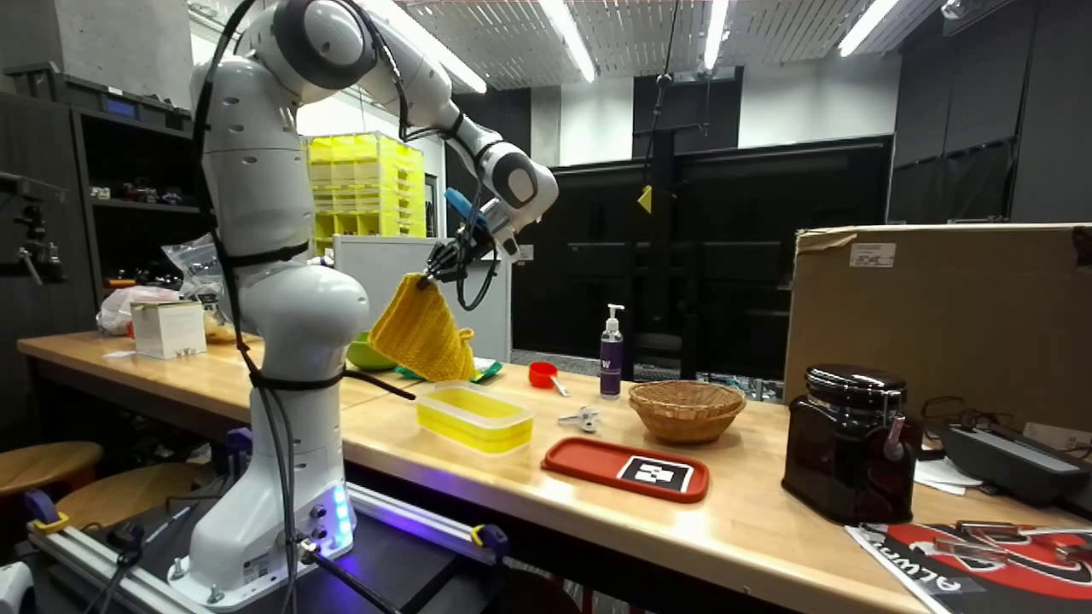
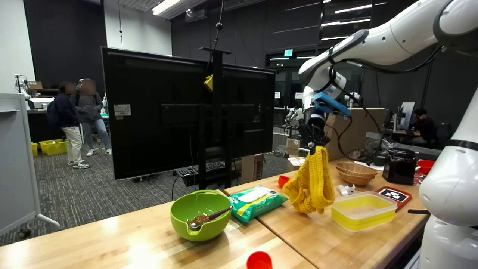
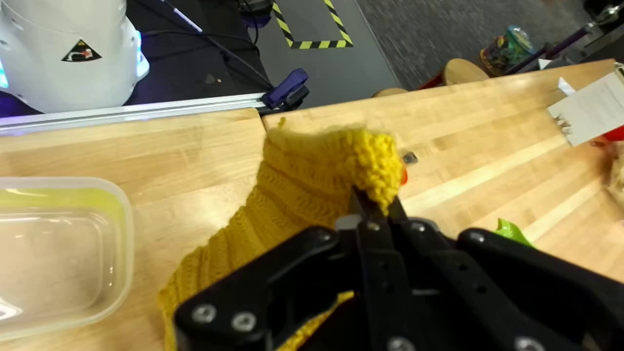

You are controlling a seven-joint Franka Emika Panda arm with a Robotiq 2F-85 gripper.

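Yellow cloth (image 1: 425, 333) in the end effector (image 1: 424, 280)

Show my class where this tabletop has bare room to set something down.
One free patch of tabletop lies between the red tray and dark jar; another, left of the green bowl in an exterior view. It is crowded where the bowl and wipes packet sit close together, and near the plastic container, where the yellow cloth hangs from the gripper.
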